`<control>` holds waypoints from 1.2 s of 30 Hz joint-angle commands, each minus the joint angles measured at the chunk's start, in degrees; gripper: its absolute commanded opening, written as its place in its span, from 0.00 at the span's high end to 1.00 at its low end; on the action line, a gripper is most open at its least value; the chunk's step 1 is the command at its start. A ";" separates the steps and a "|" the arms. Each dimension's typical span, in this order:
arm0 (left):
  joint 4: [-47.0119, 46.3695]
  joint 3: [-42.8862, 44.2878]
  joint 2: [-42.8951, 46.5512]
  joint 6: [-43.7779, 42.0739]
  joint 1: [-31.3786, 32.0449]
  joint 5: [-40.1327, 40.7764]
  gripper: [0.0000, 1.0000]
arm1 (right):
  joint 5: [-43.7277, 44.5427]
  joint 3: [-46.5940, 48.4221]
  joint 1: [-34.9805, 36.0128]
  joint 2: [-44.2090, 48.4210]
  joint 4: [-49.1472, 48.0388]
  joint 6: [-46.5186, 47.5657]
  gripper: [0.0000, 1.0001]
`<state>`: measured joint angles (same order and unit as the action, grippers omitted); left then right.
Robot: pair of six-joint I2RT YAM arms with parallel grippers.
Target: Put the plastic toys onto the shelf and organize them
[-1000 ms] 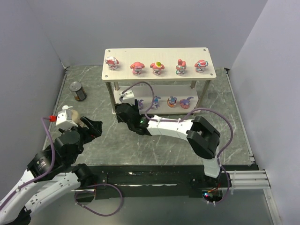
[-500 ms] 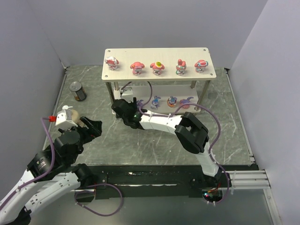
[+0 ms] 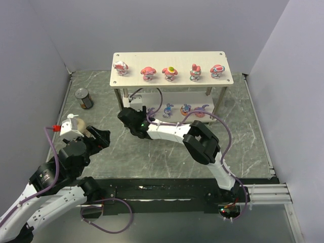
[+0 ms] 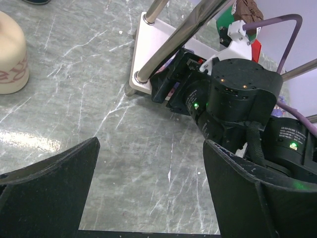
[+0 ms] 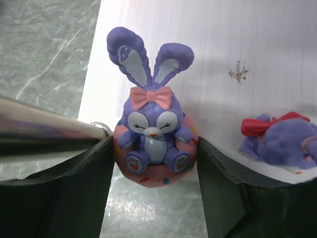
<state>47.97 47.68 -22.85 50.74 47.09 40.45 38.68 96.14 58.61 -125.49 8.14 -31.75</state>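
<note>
right fingers: clamped on purple rabbit toy, one pressed at each flank | toy sat at shelf lower board's edge | left fingers: stood apart, empty

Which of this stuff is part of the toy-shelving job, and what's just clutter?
Job: shelf; pink toys on top board; purple toys on lower board; purple bunny toy at the lower board's edge.
Clutter: tin can; pump bottle.
</note>
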 commanded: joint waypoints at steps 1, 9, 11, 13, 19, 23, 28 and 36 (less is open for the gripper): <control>-0.33 1.19 -0.09 0.50 -0.07 1.48 0.08 | 2.72 4.14 -0.25 -1.95 -0.76 -0.77 0.52; -0.33 1.27 -0.09 0.68 -0.07 1.74 0.08 | 2.55 6.78 -0.95 -4.15 1.18 -1.21 0.43; -0.24 1.27 -0.09 0.68 -0.07 1.74 0.08 | 2.98 6.69 -0.87 -4.23 1.44 -1.47 0.36; -0.24 1.27 -0.09 0.59 0.02 1.74 0.08 | 3.25 6.69 -0.87 -4.23 1.61 -1.48 0.32; -0.15 1.27 -0.26 0.68 -0.07 1.74 0.08 | 3.68 7.31 -1.48 -4.85 1.70 -2.44 0.34; -0.24 1.27 -0.35 0.76 -0.07 1.83 0.08 | 3.52 7.66 -2.01 -5.29 0.92 -3.32 0.37; -0.15 1.27 -0.44 0.76 -0.07 1.92 0.07 | 4.39 8.36 -2.18 -6.17 1.09 -3.67 0.38; -0.06 1.27 -0.79 0.85 -0.07 2.00 0.07 | 5.88 7.49 -2.10 -6.61 -2.42 -1.92 0.36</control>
<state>48.12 47.68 -22.87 50.78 47.07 41.01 43.13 102.45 57.69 -130.41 8.25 -34.04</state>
